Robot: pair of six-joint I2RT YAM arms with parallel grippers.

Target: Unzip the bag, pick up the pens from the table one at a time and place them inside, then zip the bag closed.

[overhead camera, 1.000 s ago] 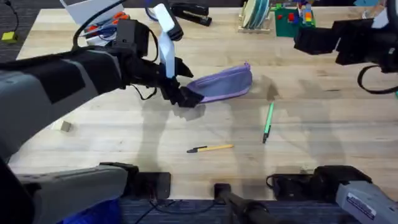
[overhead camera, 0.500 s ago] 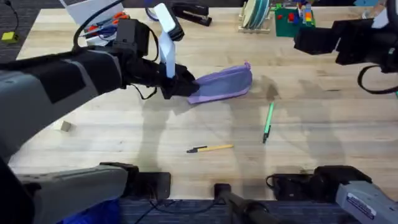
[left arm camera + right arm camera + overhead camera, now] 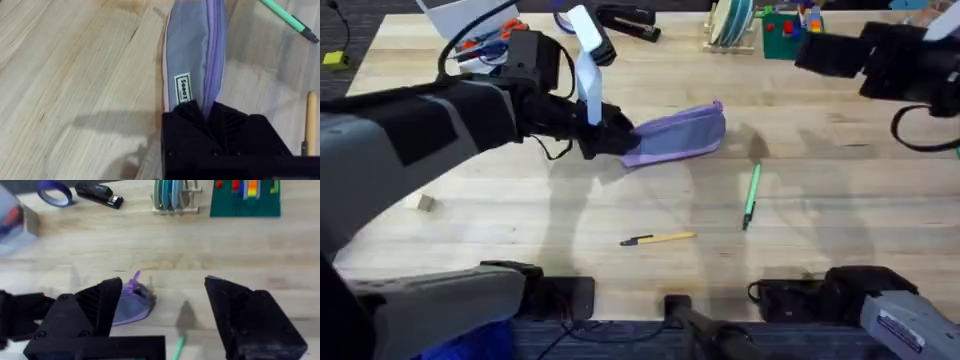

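— What have you got in your left claw?

— My left gripper (image 3: 612, 140) is clamped on the near end of the pencil pouch (image 3: 678, 135), fingers pinched right over the zipper seam. From my left wrist camera, the black fingers (image 3: 220, 125) close on the purple fabric just past a small white label (image 3: 183, 89), with the lilac zipper strip running away from them along the top of the pouch (image 3: 192, 50).

— And where does the pouch lie?

— On the wooden table (image 3: 520, 200), stretched from my left claw toward the right, its far end lifted a bit toward the back. The zip looks shut along the length I can see.

— The pens?

— Both on the table on the near side of the pouch, apart from it. The green pen (image 3: 751, 196) is off the pouch's right end, lying nearly front to back. The yellow pen (image 3: 658, 238) with its black tip lies crosswise, nearer still, below the pouch's middle.

— Your right claw?

— My right gripper (image 3: 160, 315) is raised well off to the right of the pouch, jaws spread wide, nothing between them. Through that gap I see the pouch's end (image 3: 131, 305) and a bit of the green pen (image 3: 176, 347).

— Anything beyond the pouch?

— A black stapler (image 3: 626, 20) and a roll of purple tape (image 3: 55, 192) at the table's far edge.
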